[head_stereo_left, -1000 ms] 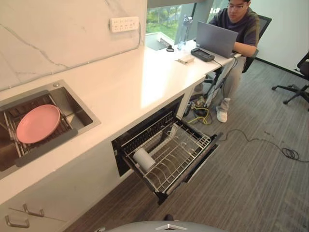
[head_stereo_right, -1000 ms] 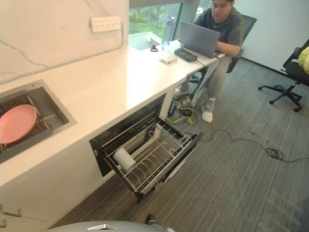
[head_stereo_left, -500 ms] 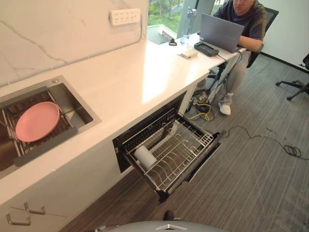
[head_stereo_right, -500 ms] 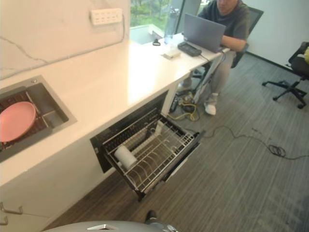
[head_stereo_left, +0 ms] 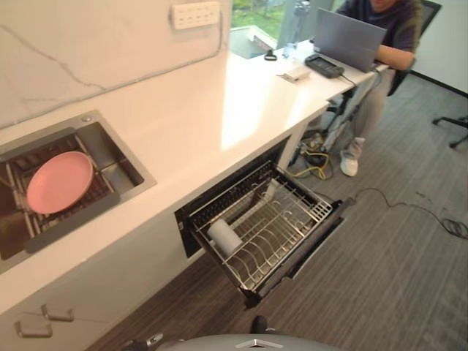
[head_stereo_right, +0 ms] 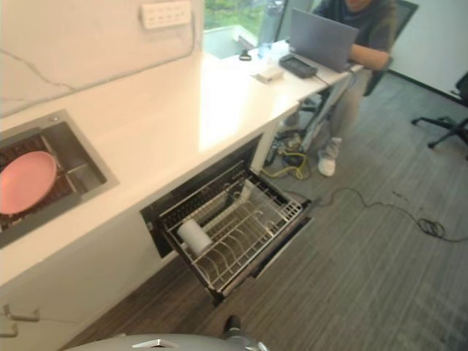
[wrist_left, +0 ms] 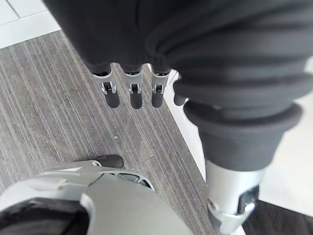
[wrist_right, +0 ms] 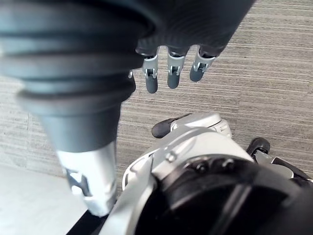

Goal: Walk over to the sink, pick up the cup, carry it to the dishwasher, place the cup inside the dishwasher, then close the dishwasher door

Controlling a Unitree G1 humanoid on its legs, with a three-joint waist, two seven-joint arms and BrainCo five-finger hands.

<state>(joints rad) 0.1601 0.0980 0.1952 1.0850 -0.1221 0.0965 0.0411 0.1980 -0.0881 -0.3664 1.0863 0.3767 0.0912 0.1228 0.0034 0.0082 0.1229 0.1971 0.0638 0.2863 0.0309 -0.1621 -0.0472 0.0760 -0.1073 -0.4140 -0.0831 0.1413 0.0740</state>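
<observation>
A white cup (head_stereo_left: pixel 223 236) lies on its side in the wire rack (head_stereo_left: pixel 289 216) of the dishwasher, at the rack's left end. The dishwasher drawer (head_stereo_right: pixel 281 238) stands pulled out below the white counter (head_stereo_left: pixel 190 110). My left hand (wrist_left: pixel 131 95) hangs at my side over the grey carpet, fingers straight and holding nothing. My right hand (wrist_right: pixel 168 73) hangs the same way, open and empty, also over the carpet.
The sink (head_stereo_left: pixel 124 162) at the left holds a pink plate (head_stereo_left: pixel 60 181) on a rack. A person (head_stereo_left: pixel 384 33) sits at a laptop (head_stereo_left: pixel 349 40) at the counter's far end. Cables (head_stereo_left: pixel 417 208) trail over the carpet, and an office chair (head_stereo_right: pixel 450 124) stands at the right.
The whole picture has shifted a little, so the camera has moved. The cup, the drawer and the plate keep their places.
</observation>
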